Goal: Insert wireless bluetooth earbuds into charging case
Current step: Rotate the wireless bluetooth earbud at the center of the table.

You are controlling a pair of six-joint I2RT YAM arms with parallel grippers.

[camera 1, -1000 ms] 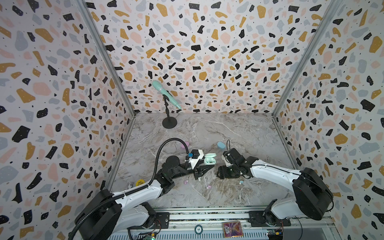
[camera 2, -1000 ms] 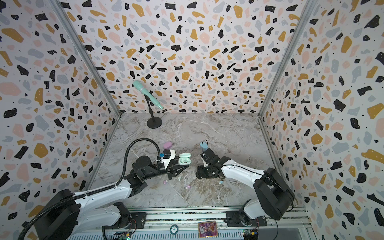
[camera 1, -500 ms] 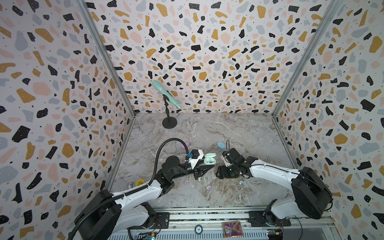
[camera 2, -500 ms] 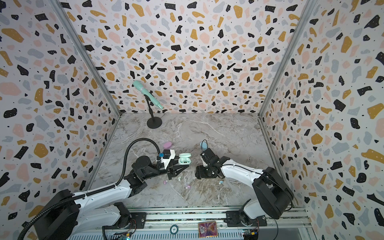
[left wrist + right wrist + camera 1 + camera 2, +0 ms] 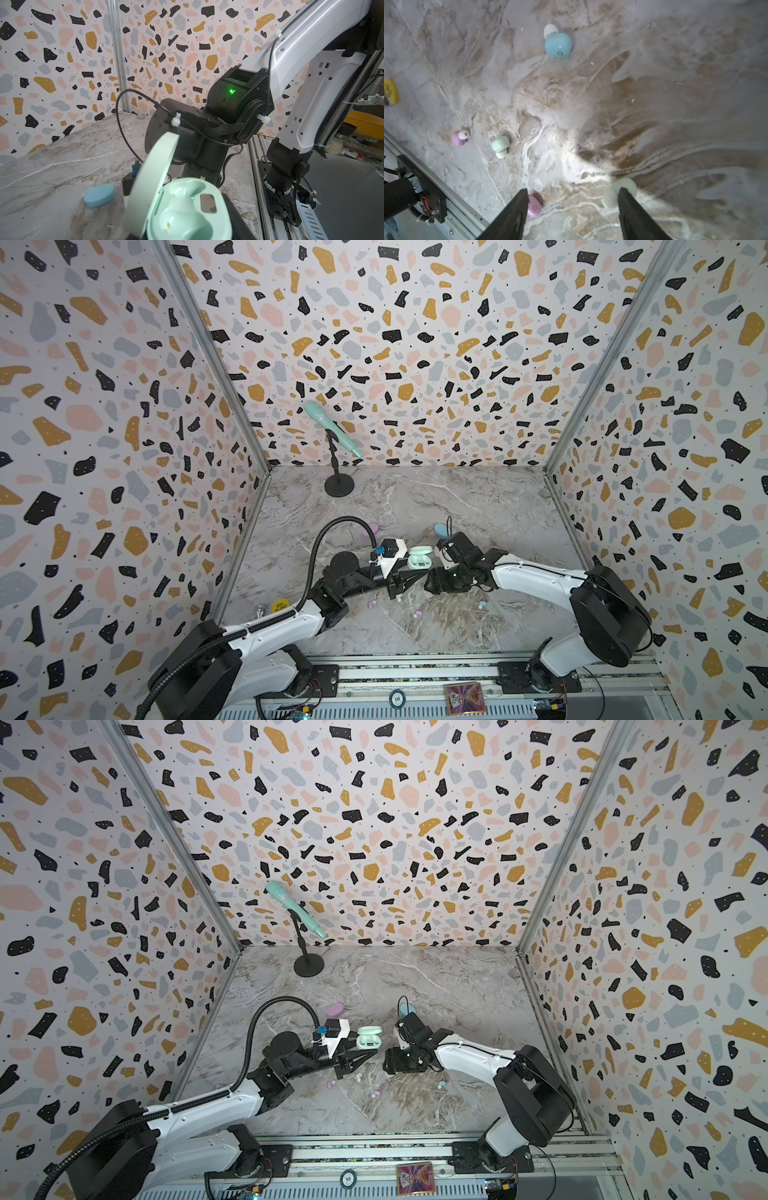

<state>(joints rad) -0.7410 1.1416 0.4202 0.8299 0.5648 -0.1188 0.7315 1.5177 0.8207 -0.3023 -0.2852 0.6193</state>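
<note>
The marbled counter (image 5: 498,506) bears a black microphone stand (image 5: 338,489) at 11 o'clock, by the back wall. Nearer the middle lie a pink case (image 5: 369,529) at 10 o'clock and a blue case (image 5: 439,527) at 1 o'clock. Loose on it are a pink earbud (image 5: 371,604) at 7, a mint earbud (image 5: 358,1076) and a second pink earbud (image 5: 417,614) at 6, and a blue earbud (image 5: 482,605) at 4. A yellow disc (image 5: 280,606) sits at 8 o'clock.

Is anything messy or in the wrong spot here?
Yes. Earbuds lie scattered loose on the marble table: a blue earbud, a pink earbud, a second pink earbud, a mint earbud and a second mint earbud. The mint case is open with both cups empty.
</note>
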